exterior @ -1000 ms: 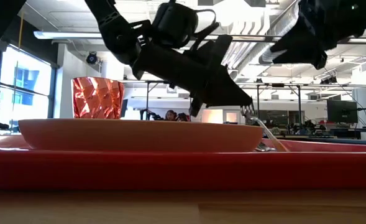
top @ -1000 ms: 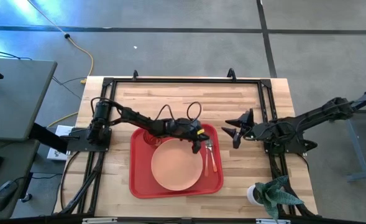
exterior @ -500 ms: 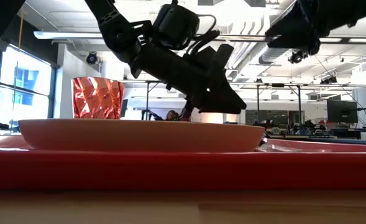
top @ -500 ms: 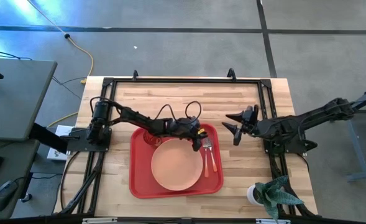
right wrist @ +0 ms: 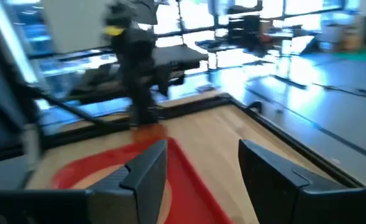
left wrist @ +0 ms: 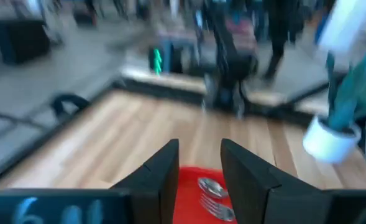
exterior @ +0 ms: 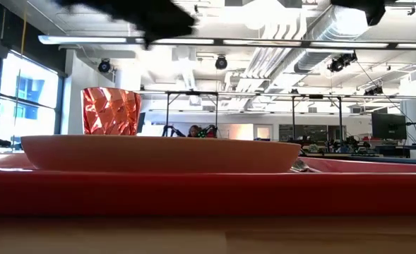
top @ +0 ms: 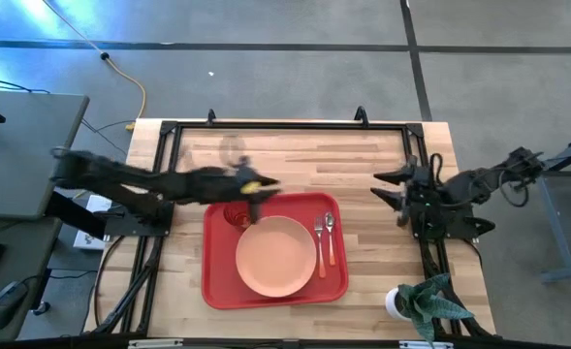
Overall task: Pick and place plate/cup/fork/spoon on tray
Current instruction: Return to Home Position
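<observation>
The red tray lies on the wooden table. On it rest the pink plate and the orange-red cup, which stands at its far left corner. The fork and the spoon lie flat side by side along the tray's right part, heads toward the far edge. My left gripper hangs blurred above the tray's far edge, open and empty. At the table's right, my right gripper is open and empty too.
A dark metal frame runs round the table's far part and sides. A potted plant stands at the near right corner. Bare wood lies between the tray and the right arm's base.
My left gripper has opened and let go of the fork, which has come down from a tilt and now lies flat beside the spoon. That gripper has then risen and drawn back fast toward the table's left. My right gripper has withdrawn a little toward the right edge.
</observation>
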